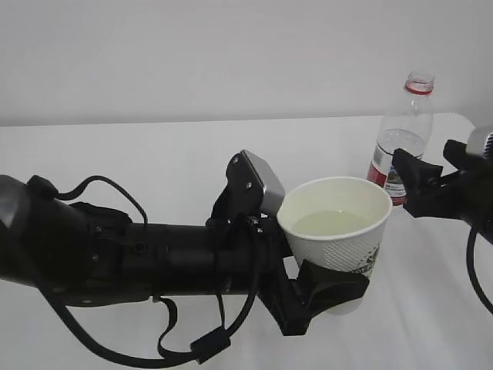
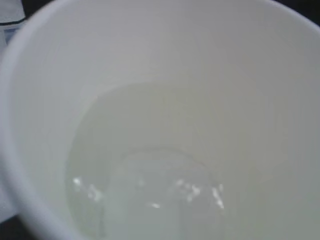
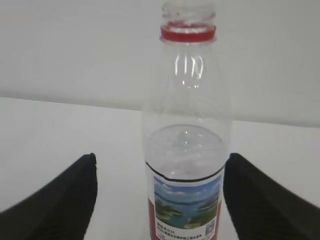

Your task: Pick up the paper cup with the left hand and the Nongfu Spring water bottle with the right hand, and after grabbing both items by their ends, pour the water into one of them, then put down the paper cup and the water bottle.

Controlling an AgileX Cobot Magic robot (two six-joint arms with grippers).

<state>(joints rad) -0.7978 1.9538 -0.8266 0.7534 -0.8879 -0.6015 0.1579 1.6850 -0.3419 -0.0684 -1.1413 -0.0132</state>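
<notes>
Here, on my exterior view, the left hand reaches in from the left with its black fingers clamped around the lower part of the paper cup, holding it upright and clear of the white table. The cup has water in it, and a small dark print shows on its side. My left wrist view gives me only the cup from above: pale inner wall, the water with a few glints, and nothing of the fingers at all, so the grip I read from outside alone.

The Nongfu Spring water bottle stands upright on the table behind and to the right of the cup, cap off, red ring at the neck. The right hand sits level with its label from the right. In the right wrist view the bottle stands between the two black fingers, spread wide with a sliver of table showing on each side, so they are apart and not touching it. Water reaches about the top of the label there.

The bottle's base is cut off in the right wrist view, and in the exterior one the cup rim and the gripper hide its lower part. A grey plate near the left wrist stands just beside the cup's rim.
</notes>
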